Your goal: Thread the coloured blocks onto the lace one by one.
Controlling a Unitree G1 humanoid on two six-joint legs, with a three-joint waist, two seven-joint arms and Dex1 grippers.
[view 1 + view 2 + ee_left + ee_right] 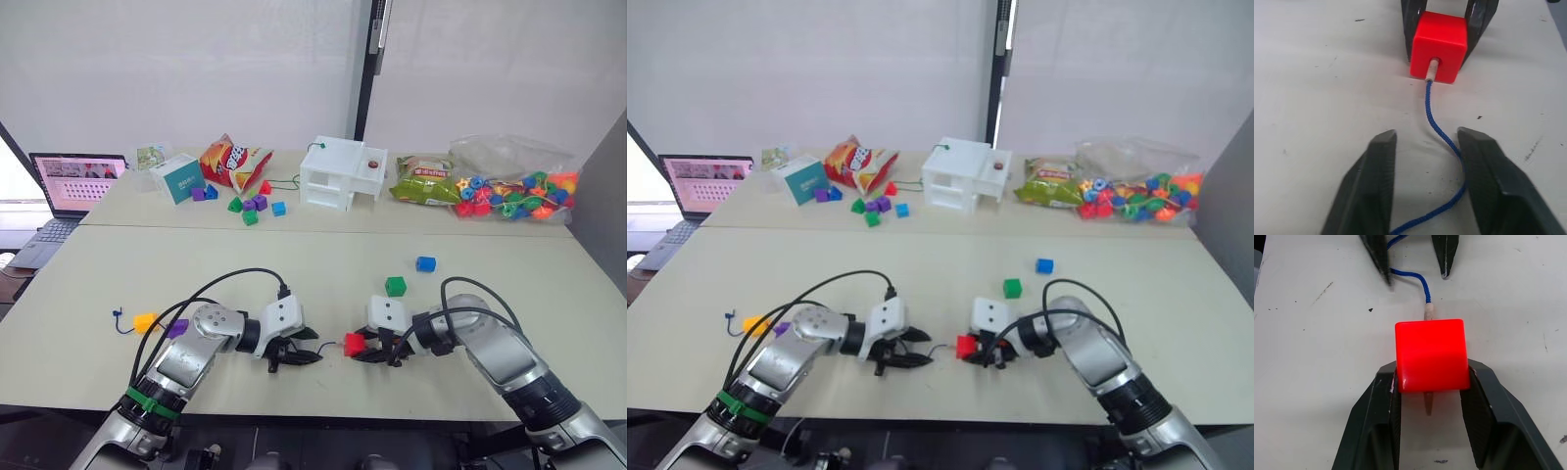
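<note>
My right gripper [1431, 369] is shut on the red block [1431, 355], holding it just above the table near the front edge. The lace [1437, 127] runs from between the fingers of my open left gripper [1425, 139] to the block. Its stiff pale tip [1433, 68] sits inside the block's hole. The two grippers face each other a short gap apart [333, 348]. A yellow-orange block [145, 321] and a purple block [177, 328] lie at the left by my left arm. The green block [395, 286] and blue block [424, 263] rest beyond my right gripper.
On the far table stand a laptop [73, 181], a teal box [176, 179], snack bags [233, 162], a small white drawer unit [343, 174], loose small blocks [250, 206] and a clear bag of many beads [514, 191].
</note>
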